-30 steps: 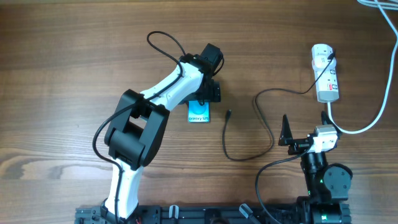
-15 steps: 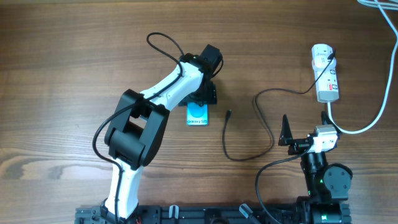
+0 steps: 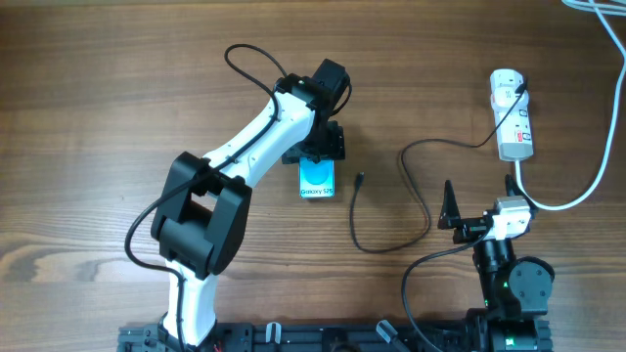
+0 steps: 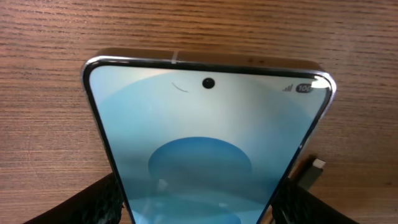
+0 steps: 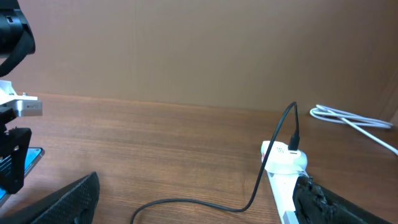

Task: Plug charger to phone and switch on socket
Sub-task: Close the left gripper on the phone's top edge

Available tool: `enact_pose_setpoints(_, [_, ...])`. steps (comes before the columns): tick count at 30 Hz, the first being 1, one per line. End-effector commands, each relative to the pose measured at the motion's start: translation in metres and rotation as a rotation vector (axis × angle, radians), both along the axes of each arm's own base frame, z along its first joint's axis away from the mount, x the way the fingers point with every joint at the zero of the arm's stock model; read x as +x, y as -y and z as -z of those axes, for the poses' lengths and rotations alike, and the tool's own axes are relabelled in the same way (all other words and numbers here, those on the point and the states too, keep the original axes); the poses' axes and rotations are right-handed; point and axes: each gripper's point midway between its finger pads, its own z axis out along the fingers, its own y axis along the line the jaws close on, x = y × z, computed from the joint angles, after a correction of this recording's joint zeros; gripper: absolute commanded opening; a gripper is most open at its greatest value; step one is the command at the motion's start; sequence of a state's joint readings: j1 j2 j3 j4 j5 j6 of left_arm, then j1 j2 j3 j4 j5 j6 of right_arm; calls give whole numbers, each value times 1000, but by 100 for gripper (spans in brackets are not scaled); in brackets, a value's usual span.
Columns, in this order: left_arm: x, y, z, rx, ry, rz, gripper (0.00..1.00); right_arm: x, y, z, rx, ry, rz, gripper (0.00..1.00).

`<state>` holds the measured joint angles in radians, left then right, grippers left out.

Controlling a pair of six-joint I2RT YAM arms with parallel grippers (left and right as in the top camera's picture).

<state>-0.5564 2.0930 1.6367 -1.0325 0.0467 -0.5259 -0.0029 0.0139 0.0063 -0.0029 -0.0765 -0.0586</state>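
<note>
The phone, with its cyan screen, is held above the wood table left of centre. My left gripper is shut on the phone's far end. In the left wrist view the phone fills the frame, with a finger against each long edge. The charger, a thin black cable, curls from the socket to its small plug, which lies just right of the phone. The plug also shows in the left wrist view. My right gripper is open and empty below the socket.
A thick white cord loops from the socket along the table's right edge. The left arm's black cable arches above the arm. The right arm's base sits at the front right.
My left gripper has lifted the phone off the table, and the left arm's elbow has swung left. The right arm has not moved.
</note>
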Motion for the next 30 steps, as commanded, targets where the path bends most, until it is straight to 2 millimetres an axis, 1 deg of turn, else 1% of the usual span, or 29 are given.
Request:
enact_pose_setpoints(1, [5,2,-14,-8,37,-4,77,0,2,-1,-13,6,12,100])
enact_pose_setpoints(2, [3,1,-13,-3,29,-4,77,0,2,-1,-13,6,12,100])
enact_pose_setpoints(3, [0,-1,-8,6,17,-4,77,0,2,-1,-13,5,12,100])
enact_pose_setpoints(6, [-11,-9,15,29,-19,-4,77,0,2,-1,-13,5,12,100])
enact_pose_setpoints(8, [-17,-13,26,39,-30,-4,77,0,2,-1,-13,5,12,100])
enact_pose_setpoints(14, [-24,-17,49,38,-28,-4,79,0,2,-1,-13,5,12,100])
enact_pose_setpoints(15, [-25,-18,51,37,-27,-5,86,0,2,-1,-13,5,12,100])
enact_pose_setpoints(16, [-25,-18,52,37,-26,-5,95,0,2,-1,-13,5,12,100])
enact_pose_setpoints(18, [-25,-18,52,37,-26,-4,100,0,2,-1,-13,5,12,100])
enact_pose_setpoints(30, [-29,-13,52,25,-37,-18,100,0,2,-1,-13,5,12,100])
